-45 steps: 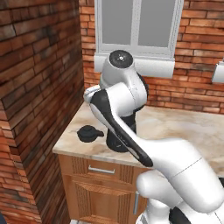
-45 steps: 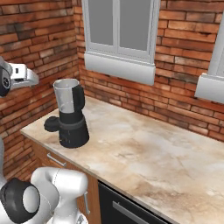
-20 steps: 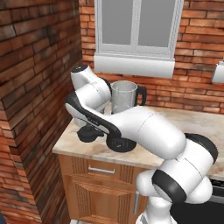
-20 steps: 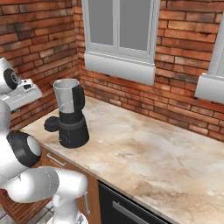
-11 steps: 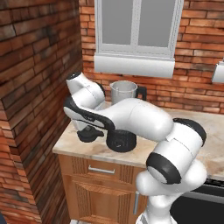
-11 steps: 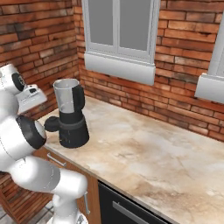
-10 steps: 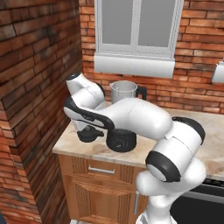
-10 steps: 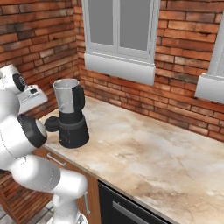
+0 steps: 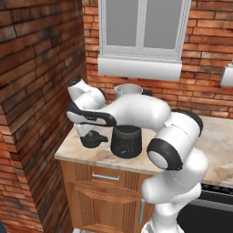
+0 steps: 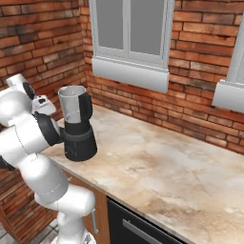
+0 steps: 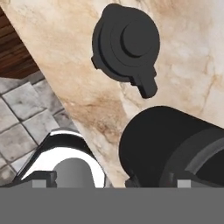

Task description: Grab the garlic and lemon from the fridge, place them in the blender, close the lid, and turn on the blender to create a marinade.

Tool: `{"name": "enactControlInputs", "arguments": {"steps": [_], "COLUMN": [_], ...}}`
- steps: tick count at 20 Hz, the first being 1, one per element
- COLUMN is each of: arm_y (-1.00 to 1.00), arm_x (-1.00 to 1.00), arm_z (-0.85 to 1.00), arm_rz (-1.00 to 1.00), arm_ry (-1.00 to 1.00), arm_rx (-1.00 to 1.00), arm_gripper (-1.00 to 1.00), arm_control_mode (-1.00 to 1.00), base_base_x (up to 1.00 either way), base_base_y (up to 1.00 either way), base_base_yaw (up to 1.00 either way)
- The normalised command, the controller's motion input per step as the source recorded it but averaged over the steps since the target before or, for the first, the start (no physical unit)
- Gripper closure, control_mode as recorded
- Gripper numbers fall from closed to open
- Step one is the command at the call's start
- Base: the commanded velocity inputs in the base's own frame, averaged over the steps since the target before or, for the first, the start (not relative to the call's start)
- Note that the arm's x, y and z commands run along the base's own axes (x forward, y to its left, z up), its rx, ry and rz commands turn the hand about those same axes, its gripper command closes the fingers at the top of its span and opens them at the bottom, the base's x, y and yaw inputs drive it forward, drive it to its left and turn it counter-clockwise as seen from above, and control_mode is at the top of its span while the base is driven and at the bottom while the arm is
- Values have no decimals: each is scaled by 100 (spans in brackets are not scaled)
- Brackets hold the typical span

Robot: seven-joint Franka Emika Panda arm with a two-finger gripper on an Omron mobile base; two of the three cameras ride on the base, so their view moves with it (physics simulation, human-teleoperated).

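Lid (image 9: 93, 139) is lying flat on the desk (image 9: 77, 148) at the left of the left base view, knob up, just beside the blender (image 9: 126, 136) and not on the jar, so the jar mouth is standing open. Whether garlic or lemon is already inside cannot be told; neither is visible, and the fridge is not in any of the pictures.

Above the lid, still at the left of that view, the white arm is bending over the desk's left end with its wrist hovering near the cap, and the tool is hidden behind the wrist there. In the hand view the lid (image 11: 126, 46) is sitting in the upper middle of the frame with its small side tab pointing toward the lower right, and the blender's black base (image 11: 175, 146) is filling the lower right. The tool's jaws are standing wide apart and are holding nothing, clear of the cap. That posture reads as lining up for a pick on the lid.

Further right, in the right base view, the blender (image 10: 78, 128) is standing upright near the desk's left edge (image 10: 157, 167), its clear jar uncovered, with bare marbled surface stretching to the right.
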Motion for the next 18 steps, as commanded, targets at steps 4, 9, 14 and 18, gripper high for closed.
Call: {"name": "enactControlInputs", "arguments": {"steps": [4, 9, 14, 18], "arm_y": [0, 0, 0, 0], "arm_x": [9, 0, 12, 16], "arm_z": [-17, -14, -15, -20], "arm_rz": [0, 0, 0, 0], "arm_ry": [-1, -9, -2, 0], "arm_rx": [0, 0, 0, 0], "arm_gripper": [-100, -100, -100, -100], "arm_control_mode": [-100, -100, -100, -100], "base_base_x": [0, 0, 0, 0], "base_base_y": [0, 0, 0, 0], "base_base_yaw": [0, 0, 0, 0]}}
